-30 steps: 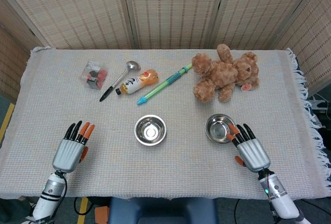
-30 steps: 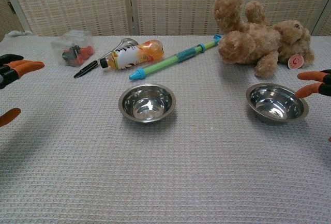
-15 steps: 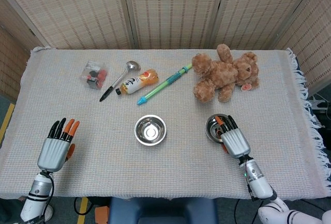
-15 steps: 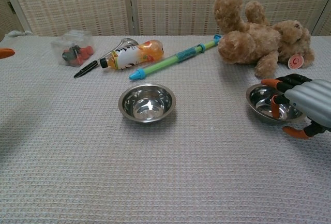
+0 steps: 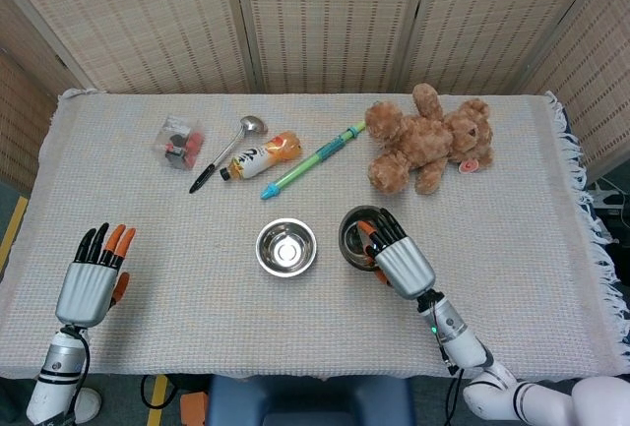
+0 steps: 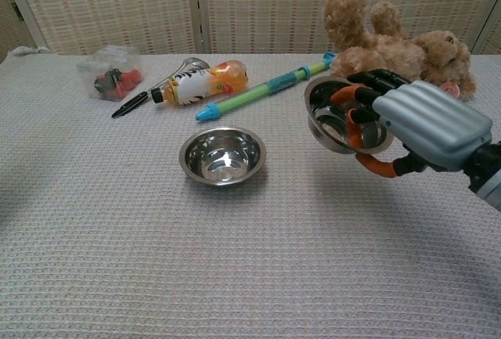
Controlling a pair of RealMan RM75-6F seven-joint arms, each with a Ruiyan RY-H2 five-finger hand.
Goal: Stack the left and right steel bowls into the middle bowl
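My right hand [image 6: 419,124] [image 5: 399,256] grips a steel bowl [image 6: 333,113] [image 5: 354,233] by its rim, fingers inside it, lifted off the cloth and tilted toward the right. It hangs just right of the middle steel bowl [image 5: 286,247] [image 6: 222,155], which sits upright on the cloth; it is empty. My left hand [image 5: 91,275] hovers at the table's near left with fingers spread and nothing in it; the chest view does not show it.
Along the far side lie a teddy bear [image 5: 428,140], a green and blue tube [image 5: 313,160], an orange bottle [image 5: 260,156], a spoon [image 5: 228,150] and a small clear box [image 5: 177,140]. The grey cloth [image 5: 551,190] ends in a fringe at the right.
My right hand closed on the right bowl, lifted it and carried it left toward the middle bowl. My left hand drew back toward the near left edge.
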